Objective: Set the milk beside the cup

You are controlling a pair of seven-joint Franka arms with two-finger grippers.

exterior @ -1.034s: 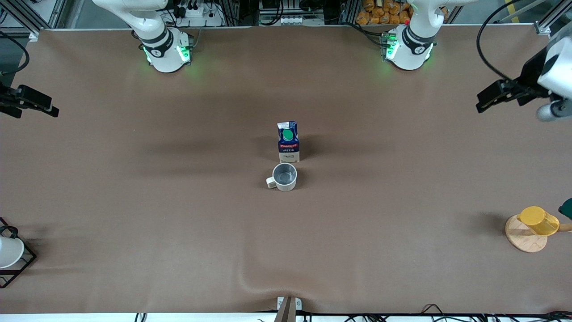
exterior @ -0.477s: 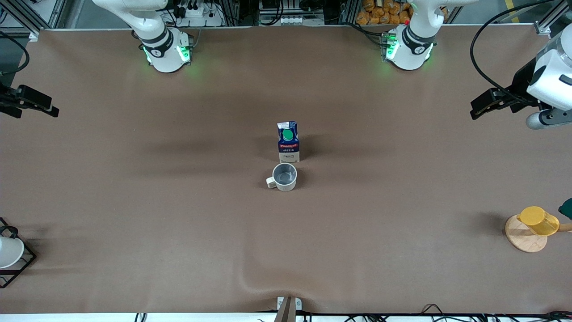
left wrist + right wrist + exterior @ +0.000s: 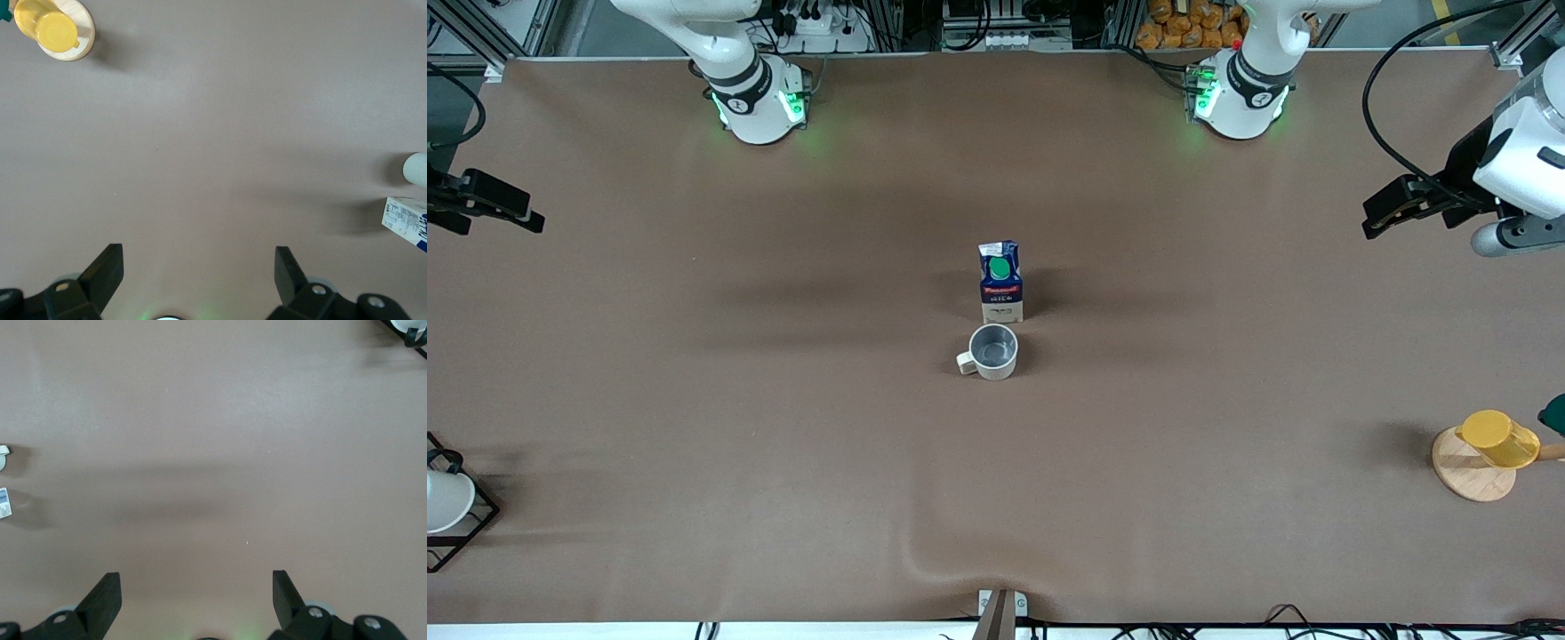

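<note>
At the table edge nearest the front camera, toward the right arm's corner, a white cup (image 3: 445, 500) sits on a black wire rack (image 3: 467, 526). Toward the left arm's end of that same near edge, a yellow cup (image 3: 1498, 438) hangs from a wooden mug stand above its round base.

In the middle of the brown table (image 3: 783, 462), well apart from every edge, stands the cream mug (image 3: 992, 351), upright, its grey-blue inside showing and its small handle pointing toward the right arm's end. Just beside it, a little farther from the front camera, the milk carton (image 3: 1001, 281) stands upright with its green cap on the sloped top; a narrow gap of table shows between the two.

The left gripper (image 3: 1383, 209) hangs over the table's edge at the left arm's end, well away from the carton; in its wrist view its fingers (image 3: 107, 270) are spread wide with only bare table between them. The right gripper (image 3: 520, 216) hangs over the edge at the right arm's end, its fingers (image 3: 103, 593) likewise wide apart and holding nothing.
</note>
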